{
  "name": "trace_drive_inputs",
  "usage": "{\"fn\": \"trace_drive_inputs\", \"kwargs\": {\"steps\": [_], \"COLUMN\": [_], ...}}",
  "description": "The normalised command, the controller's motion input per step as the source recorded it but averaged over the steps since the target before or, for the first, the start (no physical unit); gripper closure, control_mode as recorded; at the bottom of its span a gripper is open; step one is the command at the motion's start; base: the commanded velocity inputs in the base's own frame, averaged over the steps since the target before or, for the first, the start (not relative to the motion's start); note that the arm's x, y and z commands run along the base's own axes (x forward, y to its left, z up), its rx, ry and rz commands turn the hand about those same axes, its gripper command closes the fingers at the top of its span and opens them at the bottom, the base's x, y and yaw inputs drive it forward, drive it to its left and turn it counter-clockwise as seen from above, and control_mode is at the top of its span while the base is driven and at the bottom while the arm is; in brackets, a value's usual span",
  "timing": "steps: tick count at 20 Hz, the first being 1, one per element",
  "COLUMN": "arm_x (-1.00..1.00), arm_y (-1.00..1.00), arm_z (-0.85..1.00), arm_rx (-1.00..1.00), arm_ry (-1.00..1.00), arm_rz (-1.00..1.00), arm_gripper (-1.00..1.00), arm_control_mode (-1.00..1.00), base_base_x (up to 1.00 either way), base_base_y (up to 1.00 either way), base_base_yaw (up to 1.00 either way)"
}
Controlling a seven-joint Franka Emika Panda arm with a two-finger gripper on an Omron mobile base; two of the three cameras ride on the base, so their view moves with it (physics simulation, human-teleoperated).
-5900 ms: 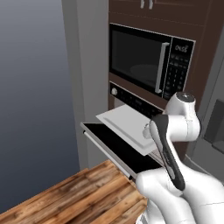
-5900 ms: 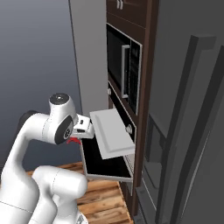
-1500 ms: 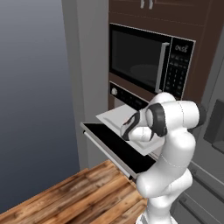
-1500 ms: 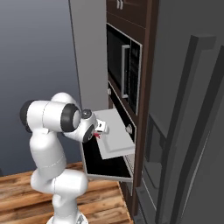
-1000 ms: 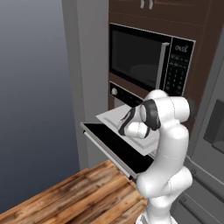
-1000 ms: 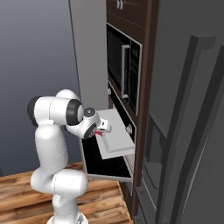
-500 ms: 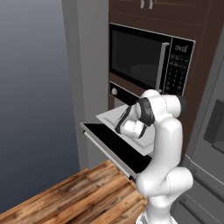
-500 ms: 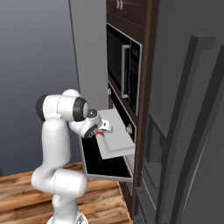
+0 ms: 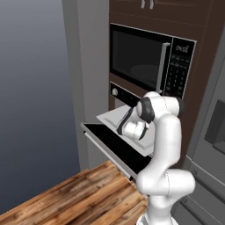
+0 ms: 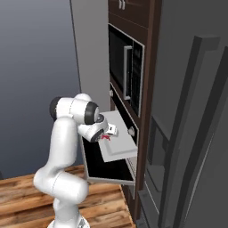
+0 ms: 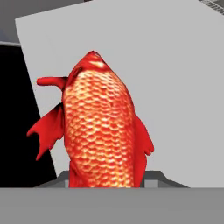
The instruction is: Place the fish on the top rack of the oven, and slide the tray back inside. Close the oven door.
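My gripper [image 10: 108,132] is shut on the fish [image 11: 103,131], a red-orange scaly fish with red fins. The fish [image 10: 105,137] hangs just over the near left part of the tray [image 10: 119,148]. That tray is the pale grey top rack [image 9: 109,117], pulled out of the oven [image 9: 121,94] above the oven door [image 9: 115,146]. The door lies open and flat, black inside. In the hand view the tray [image 11: 175,87] lies right behind the fish, with the black door at the left. I cannot tell whether the fish touches the tray.
A black microwave [image 9: 149,61] sits directly above the oven. A tall grey panel [image 9: 85,66] stands left of the oven, and a dark fridge [image 10: 191,133] stands to its right. A wooden floor [image 9: 79,197] lies below the open door. Two silver knobs [image 10: 131,131] are on the oven's control strip.
My arm has straightened up and carried the fish a little further in over the tray. The jaws have closed slightly tighter on the fish. Tray and door have not moved.
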Motion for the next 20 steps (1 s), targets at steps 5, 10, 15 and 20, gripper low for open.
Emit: {"fn": "trace_drive_inputs", "kwargs": {"steps": [5, 10, 15, 20], "arm_x": [0.32, 0.16, 0.05, -0.03], "arm_y": [-0.06, 0.00, 0.01, 0.35], "arm_z": [-0.29, -0.08, 0.00, 0.25], "arm_rx": [0.00, 0.00, 0.00, -0.03], "arm_ry": [-0.02, -0.04, -0.03, -0.03], "arm_rz": [0.00, 0.00, 0.00, 0.00], "arm_gripper": [1.00, -1.00, -1.00, -1.00], "arm_control_mode": [-1.00, -1.00, -1.00, -1.00], "base_base_x": [0.00, 0.00, 0.00, 0.00], "base_base_y": [0.00, 0.00, 0.00, 0.00], "base_base_yaw": [0.00, 0.00, 0.00, 0.00]}}
